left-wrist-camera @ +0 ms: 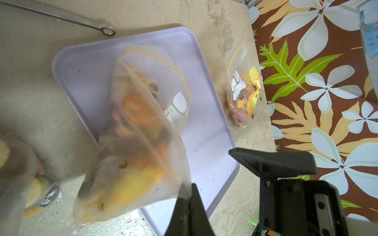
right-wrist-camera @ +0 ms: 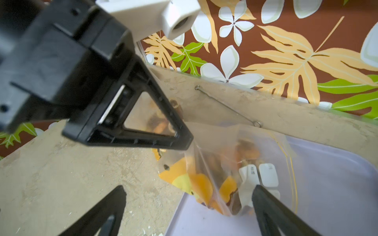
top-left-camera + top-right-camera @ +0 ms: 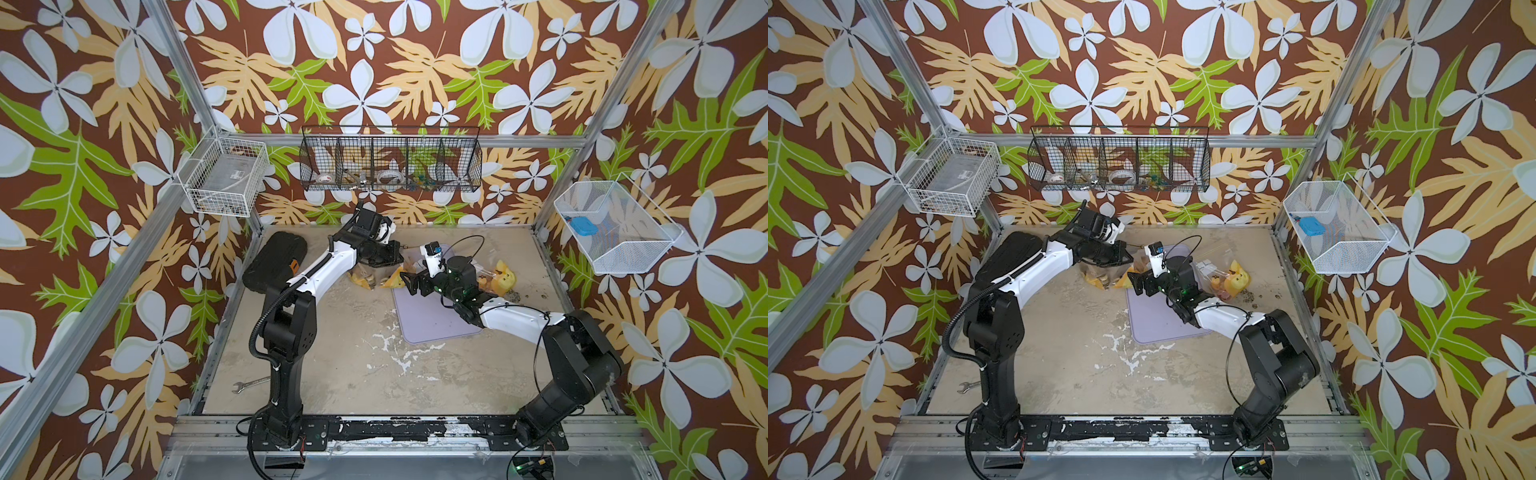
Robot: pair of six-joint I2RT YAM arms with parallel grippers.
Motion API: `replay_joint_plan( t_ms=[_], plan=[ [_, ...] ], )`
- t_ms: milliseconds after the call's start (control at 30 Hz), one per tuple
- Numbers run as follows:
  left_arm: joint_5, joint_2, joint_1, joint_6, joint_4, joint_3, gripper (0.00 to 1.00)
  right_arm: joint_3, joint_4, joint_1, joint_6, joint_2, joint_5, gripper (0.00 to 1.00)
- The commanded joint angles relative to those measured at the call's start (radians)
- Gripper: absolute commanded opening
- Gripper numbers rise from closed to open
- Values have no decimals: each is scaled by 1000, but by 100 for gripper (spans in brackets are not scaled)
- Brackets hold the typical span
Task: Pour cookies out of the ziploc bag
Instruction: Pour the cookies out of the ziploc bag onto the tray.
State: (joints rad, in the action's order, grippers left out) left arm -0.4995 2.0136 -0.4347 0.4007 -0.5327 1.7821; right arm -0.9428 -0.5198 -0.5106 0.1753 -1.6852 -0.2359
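Left arm: you had it stretched forward, left end effector (image 1: 185, 197) clenched on the clear plastic ziploc bag (image 1: 133, 147) of small round cookies (image 1: 139, 108), above the lavender plastic tray (image 1: 206, 130).
Right arm: yours was bent inward, right end effector (image 2: 188, 188) released beside the bag.

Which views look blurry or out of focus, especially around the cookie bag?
Left wrist view: the held ziploc bag sits close to the lens and is soft, its cookies smeared into orange and brown; the second bag beside the tray is sharper. Right wrist view: the left pincer is blurred, the bag's white label crisper. Both top views: even light, no harsh glare.
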Motion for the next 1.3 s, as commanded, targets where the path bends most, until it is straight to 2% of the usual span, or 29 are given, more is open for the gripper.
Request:
replay_joint_plan(
  t_ms=[0, 100, 433, 533, 633, 667, 833, 867, 1033, 1100, 1200, 1267],
  plan=[
    [-23, -13, -3, 0, -1, 6, 0, -34, -54, -5, -3, -41, -7, 96],
    [-35, -10, -2, 6, -3, 11, 0, -56, -77, -6, 1, -82, -7, 94],
    [-52, 7, -2, -2, -20, 39, 0, -140, -85, -6, 16, -197, -29, 71],
    [-57, 7, -2, -2, -22, 35, 0, -143, -101, -6, 22, -205, -47, 55],
    [-63, 6, -2, -2, -21, 30, 0, -145, -115, -6, 32, -213, -66, 48],
    [-64, 5, -4, -2, -21, 27, 0, -146, -118, -6, 34, -215, -73, 43],
    [-60, -6, -2, -5, -21, 16, 0, -155, -122, -6, 56, -228, -97, 5],
    [-58, -7, -2, -5, -21, 14, 0, -160, -118, -6, 61, -229, -101, 0],
    [-47, -20, -1, -8, -23, 0, 1, -160, -115, -1, 81, -221, -113, 0],
    [-27, -42, 2, -4, -17, -22, 10, -161, -112, 7, 100, -216, -116, 0],
    [-9, -120, 27, 22, 46, -113, 42, -160, -107, 31, 134, -213, -148, 0],
    [-2, -191, 62, 45, 115, -216, 59, -155, -102, 38, 136, -207, -159, 0]
  ],
)
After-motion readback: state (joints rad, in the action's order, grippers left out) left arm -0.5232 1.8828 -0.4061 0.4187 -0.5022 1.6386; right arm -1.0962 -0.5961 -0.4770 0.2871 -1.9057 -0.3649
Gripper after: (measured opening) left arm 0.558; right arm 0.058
